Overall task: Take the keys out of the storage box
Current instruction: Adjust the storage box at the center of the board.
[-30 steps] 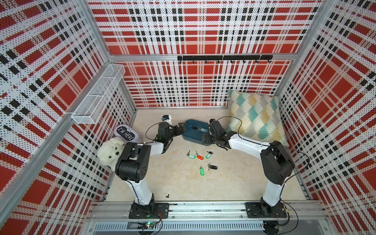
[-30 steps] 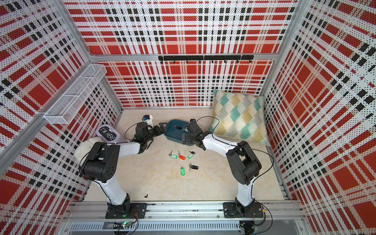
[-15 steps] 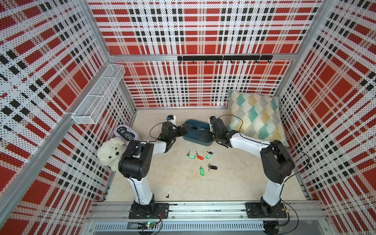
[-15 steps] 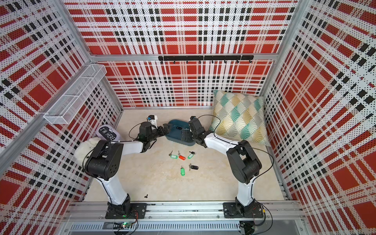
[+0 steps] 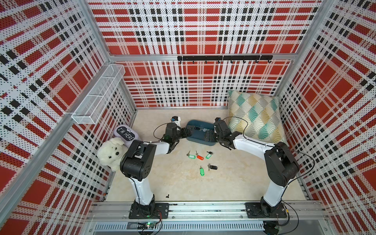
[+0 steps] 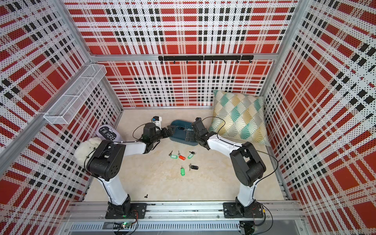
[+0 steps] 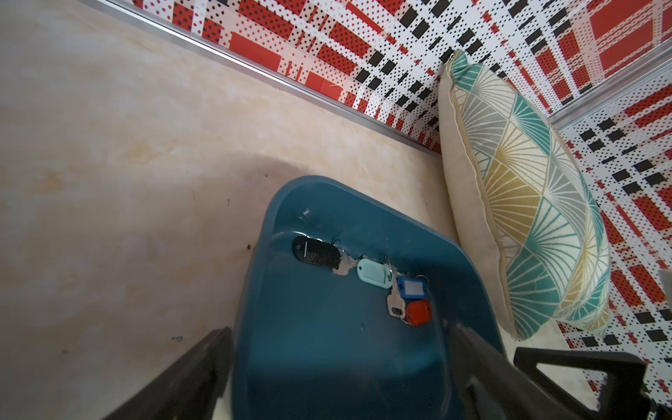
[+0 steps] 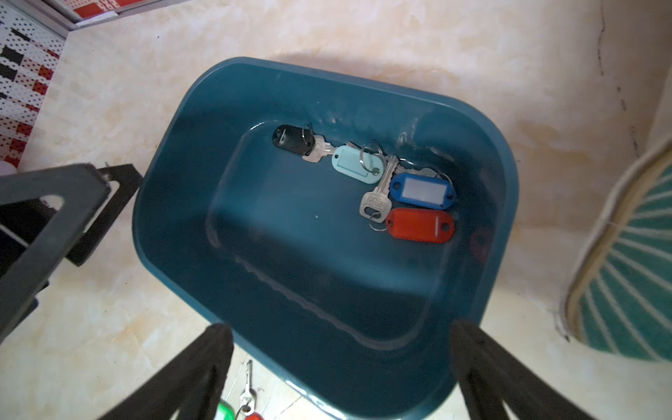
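Storage box (image 8: 291,236) holds four tagged keys (image 8: 378,196); left and right jaws stand wide, empty, at its opposite ends, seemingly poised to reach in.

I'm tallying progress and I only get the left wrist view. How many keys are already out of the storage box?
Observer: Five keys lie on the floor in front of the storage box: three with green tags, one red, one black.
Operator: Is the right gripper carrying one?
Observer: No. The right gripper is open at the box's right end, carrying no key.
Operator: Anything off to the left I can't see?
Observer: A white plush dog sits against the left wall.
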Robot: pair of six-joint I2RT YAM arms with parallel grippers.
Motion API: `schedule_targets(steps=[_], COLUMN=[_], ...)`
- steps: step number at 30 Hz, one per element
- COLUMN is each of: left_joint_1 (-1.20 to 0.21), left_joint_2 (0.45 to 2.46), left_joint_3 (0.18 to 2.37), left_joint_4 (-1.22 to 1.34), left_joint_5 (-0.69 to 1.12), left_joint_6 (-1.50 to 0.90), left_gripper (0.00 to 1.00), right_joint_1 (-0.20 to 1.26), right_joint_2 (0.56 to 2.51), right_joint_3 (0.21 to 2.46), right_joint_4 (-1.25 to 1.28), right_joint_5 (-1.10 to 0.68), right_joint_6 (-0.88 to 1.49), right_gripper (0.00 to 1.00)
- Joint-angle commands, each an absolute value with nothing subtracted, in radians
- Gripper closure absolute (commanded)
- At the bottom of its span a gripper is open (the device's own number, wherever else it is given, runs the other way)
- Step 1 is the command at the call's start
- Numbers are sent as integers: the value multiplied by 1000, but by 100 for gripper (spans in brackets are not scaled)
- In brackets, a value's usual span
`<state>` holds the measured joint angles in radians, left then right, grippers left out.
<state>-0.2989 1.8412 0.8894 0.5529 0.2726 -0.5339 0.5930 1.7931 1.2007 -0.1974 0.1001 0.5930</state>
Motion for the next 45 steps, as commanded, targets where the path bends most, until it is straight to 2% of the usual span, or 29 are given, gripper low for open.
schedule_targets(steps=[1,6,11,19,25,31,36,39,42,45], left_joint_1=[-295,-291,-292,-327,-325,-304,-256,-215,-204,-204], left_joint_2=[1811,1780,1782,1787,1695,1602,1504,1456,1421,1391], left_joint_3=[859,831,822,817,736,655,587,569,566,557], left_joint_4=[532,529,529,531,538,538,529,495,454,432], left_joint_5=[244,231,237,240,200,178,136,93,47,6], left_joint_6=[-529,-531,-535,-545,-554,-575,-588,-575,-559,-552], left_gripper=[1,1,1,1,1,1,1,1,1,1], right_joint_1=[585,572,543,515,494,481,480,490,531,591], right_joint_2=[1757,1758,1840,1975,2046,2078,2022,1972,1956,2020], right_joint_3=[1166,1147,1179,1327,1421,1529,1578,1567,1573,1657], right_joint_4=[-212,-222,-155,-150,-153,-236,-357,-365,-348,-351], right_joint_5=[160,199,56,15,-44,20,175,200,200,182], right_joint_6=[623,635,611,485,427,370,347,347,348,329], right_gripper=[0,0,0,2,2,0,0,2,8,17])
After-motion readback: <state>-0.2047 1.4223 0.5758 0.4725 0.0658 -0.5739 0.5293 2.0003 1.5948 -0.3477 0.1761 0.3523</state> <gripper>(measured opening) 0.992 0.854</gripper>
